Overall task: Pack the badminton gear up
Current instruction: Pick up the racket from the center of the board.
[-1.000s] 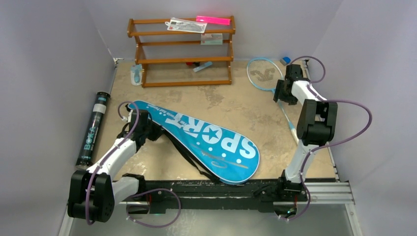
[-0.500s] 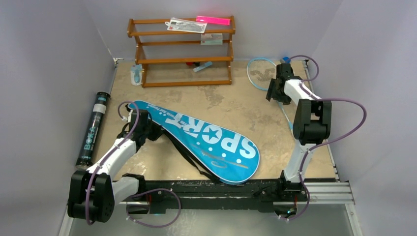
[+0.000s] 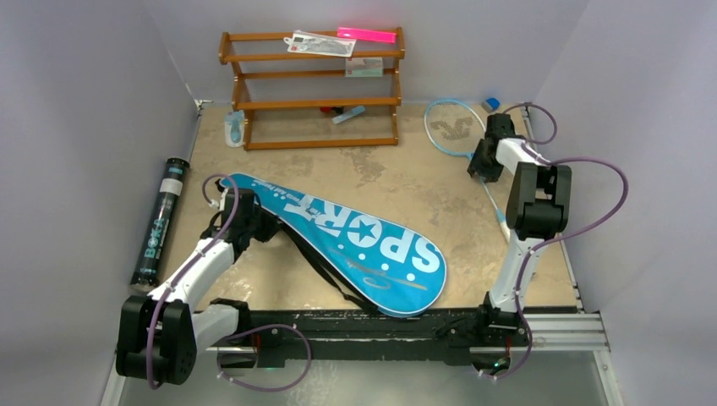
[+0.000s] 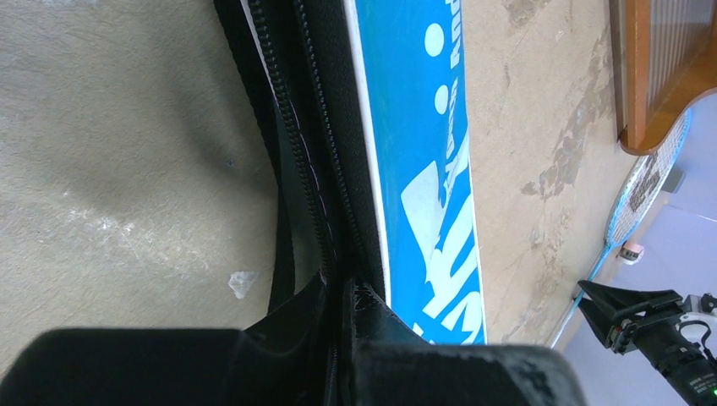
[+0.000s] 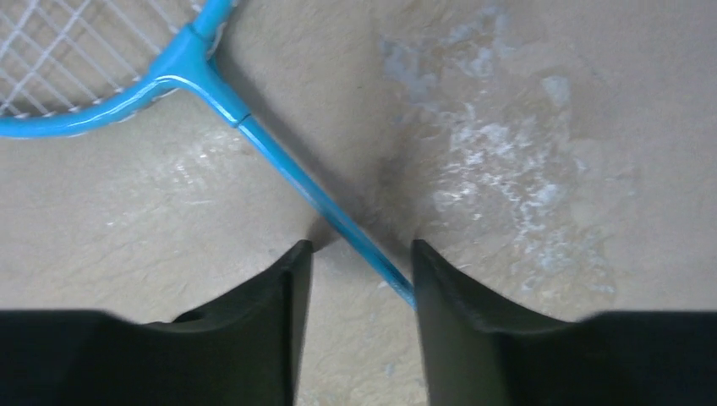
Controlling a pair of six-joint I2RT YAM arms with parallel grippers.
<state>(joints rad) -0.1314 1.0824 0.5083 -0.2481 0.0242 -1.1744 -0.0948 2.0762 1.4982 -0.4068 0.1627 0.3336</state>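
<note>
Worktop (image 3: 406,182) looks rough, tan, scuffed. Racket (image 5: 196,72) gleams smooth, glossy blue. Bag (image 3: 363,241): blue cloth, black toothed zip. Far rack (image 3: 313,104): varnished wood. Left tube (image 3: 157,224): matt black.

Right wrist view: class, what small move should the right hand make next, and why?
Probably close the right hand on the racket shaft: its fingers are open and straddle the thin blue shaft lying on the table, so a squeeze should catch it.

Blue bag (image 3: 355,245) w/ white dots & "SPORT"; lt-blue racket (image 3: 452,128), white strings; black tube (image 3: 159,222)
</note>
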